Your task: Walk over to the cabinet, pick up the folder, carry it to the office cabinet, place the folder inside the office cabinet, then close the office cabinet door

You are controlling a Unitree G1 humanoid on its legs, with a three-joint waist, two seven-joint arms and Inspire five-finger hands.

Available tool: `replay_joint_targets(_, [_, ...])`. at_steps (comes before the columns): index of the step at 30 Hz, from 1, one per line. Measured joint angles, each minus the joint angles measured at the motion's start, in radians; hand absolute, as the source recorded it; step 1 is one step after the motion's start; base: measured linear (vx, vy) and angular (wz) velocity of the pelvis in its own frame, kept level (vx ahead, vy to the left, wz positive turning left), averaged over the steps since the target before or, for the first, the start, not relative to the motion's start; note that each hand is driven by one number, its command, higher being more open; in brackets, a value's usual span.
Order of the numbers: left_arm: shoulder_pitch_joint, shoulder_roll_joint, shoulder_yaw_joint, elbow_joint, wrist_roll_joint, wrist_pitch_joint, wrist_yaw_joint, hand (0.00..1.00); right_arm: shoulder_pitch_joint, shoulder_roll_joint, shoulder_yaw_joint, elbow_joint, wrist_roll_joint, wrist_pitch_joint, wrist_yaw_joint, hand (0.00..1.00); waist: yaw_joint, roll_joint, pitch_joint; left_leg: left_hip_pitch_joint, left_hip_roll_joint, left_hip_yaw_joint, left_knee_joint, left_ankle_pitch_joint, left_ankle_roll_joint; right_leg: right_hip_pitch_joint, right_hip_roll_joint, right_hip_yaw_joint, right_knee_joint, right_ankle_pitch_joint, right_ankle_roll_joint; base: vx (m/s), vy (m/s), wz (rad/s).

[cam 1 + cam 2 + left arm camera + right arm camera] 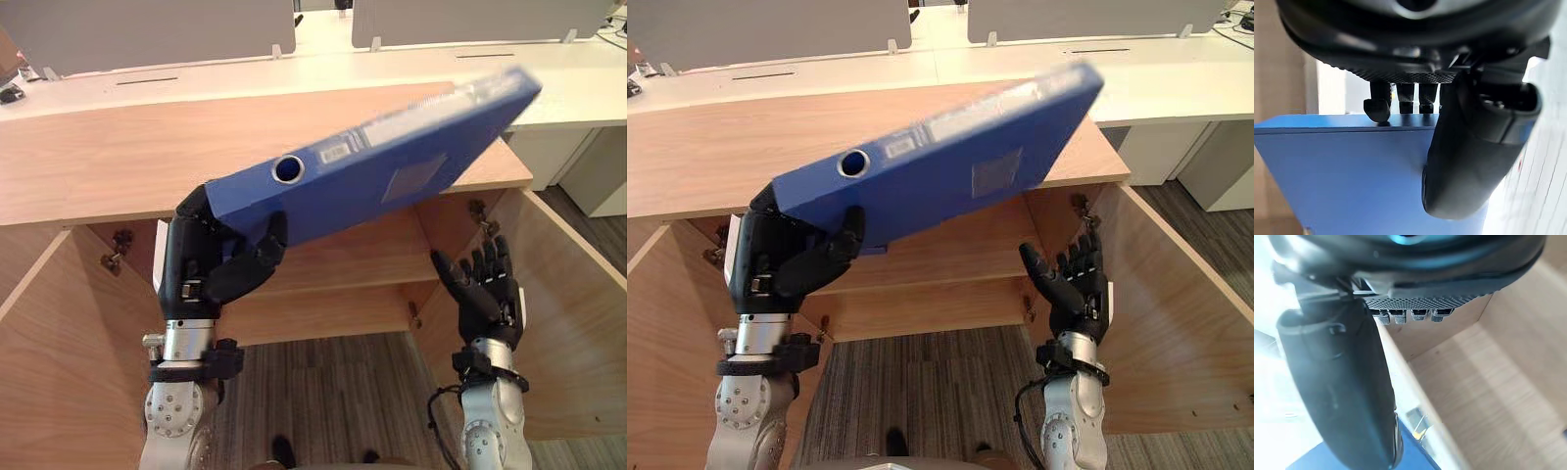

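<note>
A thick blue folder (pixel 392 162) with a round hole in its spine is held up at a slant above the open wooden cabinet (pixel 323 264). My left hand (pixel 211 264) grips its near lower end, thumb across the front and fingers behind; the left wrist view shows the folder (pixel 1347 171) pinched between thumb and fingers (pixel 1378 105). The far end of the folder rises to the right over the cabinet top. My right hand (pixel 485 289) is open, fingers spread, below the folder's right part and not touching it, in front of the cabinet's inner right side.
The cabinet has both doors swung open, left door (pixel 59 362) and right door (pixel 578 323), with a shelf (pixel 343 269) inside. Its wooden top (pixel 118 157) is bare. White desks with grey screens (pixel 196 29) stand behind. Grey striped floor lies below.
</note>
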Motion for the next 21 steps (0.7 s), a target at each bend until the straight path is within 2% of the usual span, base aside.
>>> replay_joint_targets(4, [0.021,0.001,-0.007,0.000,-0.146,0.033,-0.109,0.00,-0.040,-0.052,0.065,-0.036,0.006,0.000,0.053,1.00,0.008,0.000,0.000,0.000,-0.001,-0.012,0.000,0.000,0.000,0.008,-0.001,-0.011,-0.002,0.000,0.000,0.00,-0.010,0.08])
replay_joint_targets(7, [0.024,0.004,-0.022,0.002,-0.155,0.044,-0.128,0.00,-0.056,-0.069,0.098,-0.034,0.006,0.001,0.075,1.00,0.009,0.000,0.000,-0.002,-0.002,-0.019,0.000,0.002,0.001,0.010,-0.002,-0.019,-0.003,0.000,0.000,-0.01,-0.009,0.10])
replay_joint_targets(8, [0.027,0.004,-0.069,0.019,-0.189,0.058,-0.163,0.00,-0.081,-0.091,0.169,-0.018,0.010,0.014,0.123,1.00,0.010,0.000,0.000,-0.003,-0.008,-0.029,-0.005,0.005,0.003,0.014,-0.006,-0.029,-0.003,-0.001,0.001,-0.04,-0.005,0.13])
replay_joint_targets(10, [0.027,0.004,-0.077,0.024,-0.208,0.060,-0.168,0.00,-0.100,-0.102,0.190,0.013,0.016,0.019,0.135,1.00,0.009,0.000,0.000,-0.003,-0.010,-0.029,-0.005,0.006,0.004,0.014,-0.007,-0.030,-0.003,0.000,0.001,-0.02,0.000,0.05])
replay_joint_targets(11, [0.027,0.005,-0.080,0.025,-0.208,0.060,-0.169,0.00,-0.107,-0.103,0.194,0.023,0.019,0.023,0.136,0.00,0.011,0.000,0.000,-0.003,-0.010,-0.030,-0.005,0.007,0.004,0.014,-0.008,-0.031,-0.003,0.000,0.002,-0.02,-0.009,0.08])
replay_joint_targets(13, [0.027,-0.013,-0.097,0.064,-0.328,0.060,-0.165,0.00,-0.163,-0.103,0.226,0.033,0.074,0.027,0.129,0.00,0.012,0.000,-0.002,-0.007,-0.010,-0.041,-0.005,0.013,0.004,0.015,-0.007,-0.042,-0.003,0.000,0.002,-0.02,-0.016,0.12])
replay_joint_targets(21, [0.029,-0.043,-0.086,0.101,-0.369,0.039,-0.142,0.00,-0.205,-0.092,0.229,0.024,0.088,0.003,0.127,0.00,0.026,-0.003,-0.009,-0.011,-0.010,-0.049,-0.005,0.017,0.004,0.016,-0.007,-0.049,-0.003,0.000,0.002,0.00,-0.005,0.03])
